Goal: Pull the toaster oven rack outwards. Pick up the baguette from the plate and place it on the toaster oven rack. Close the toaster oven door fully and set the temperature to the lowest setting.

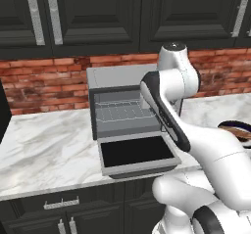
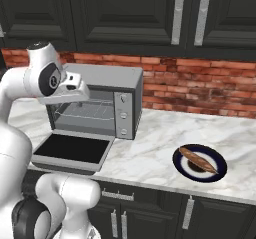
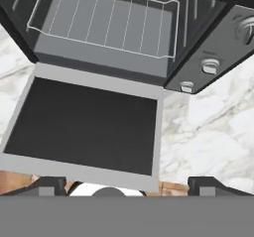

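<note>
Toaster oven point(image 2: 107, 100) with its toaster oven door point(image 3: 84, 127) dropped flat. The toaster oven rack point(image 3: 101, 25) sits inside the cavity: stiff, light wire, probably best taken at its front bar. The gripper point(image 3: 126, 185), jaws spread wide and empty, hovers over the door.

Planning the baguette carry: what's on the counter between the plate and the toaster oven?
In the right base view, only bare marble counter lies between the plate holding the baguette and the toaster oven.
</note>
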Robot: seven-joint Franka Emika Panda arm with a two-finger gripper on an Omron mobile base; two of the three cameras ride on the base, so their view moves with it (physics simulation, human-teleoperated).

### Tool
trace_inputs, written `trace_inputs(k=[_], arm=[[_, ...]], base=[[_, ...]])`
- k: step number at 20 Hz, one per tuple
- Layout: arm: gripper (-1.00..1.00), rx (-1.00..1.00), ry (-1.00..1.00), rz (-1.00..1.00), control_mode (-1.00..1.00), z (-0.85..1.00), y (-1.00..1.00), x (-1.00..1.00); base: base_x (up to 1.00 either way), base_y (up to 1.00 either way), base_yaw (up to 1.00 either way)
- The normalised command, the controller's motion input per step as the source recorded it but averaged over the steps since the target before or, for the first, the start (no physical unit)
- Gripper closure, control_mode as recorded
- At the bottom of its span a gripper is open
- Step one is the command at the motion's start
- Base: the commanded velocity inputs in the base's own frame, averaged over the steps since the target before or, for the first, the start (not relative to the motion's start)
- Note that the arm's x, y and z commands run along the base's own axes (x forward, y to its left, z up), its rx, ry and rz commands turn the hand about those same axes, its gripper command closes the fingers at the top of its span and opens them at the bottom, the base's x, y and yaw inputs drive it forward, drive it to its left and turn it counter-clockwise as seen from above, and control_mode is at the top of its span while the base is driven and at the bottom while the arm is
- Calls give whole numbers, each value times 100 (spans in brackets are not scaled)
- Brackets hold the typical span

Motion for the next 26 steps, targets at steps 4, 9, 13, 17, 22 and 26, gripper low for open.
trace_inputs(k=[4, 9, 13, 17, 22, 26], arm=[[-100, -20, 0, 3, -100, -30, 44, -1], [-100, -21, 0, 1, -100, -48, 31, 3], [-100, -17, 0, 1, -100, -47, 6, 21], [-100, -13, 0, 2, -100, -45, 1, 57], [-100, -15, 1, 4, -100, -44, 10, 64], [-100, -15, 1, 0, -100, -37, 13, 64]], base=[[0, 0, 0], [0, 0, 0], [0, 0, 0], [0, 0, 0], [0, 0, 0], [0, 0, 0]])
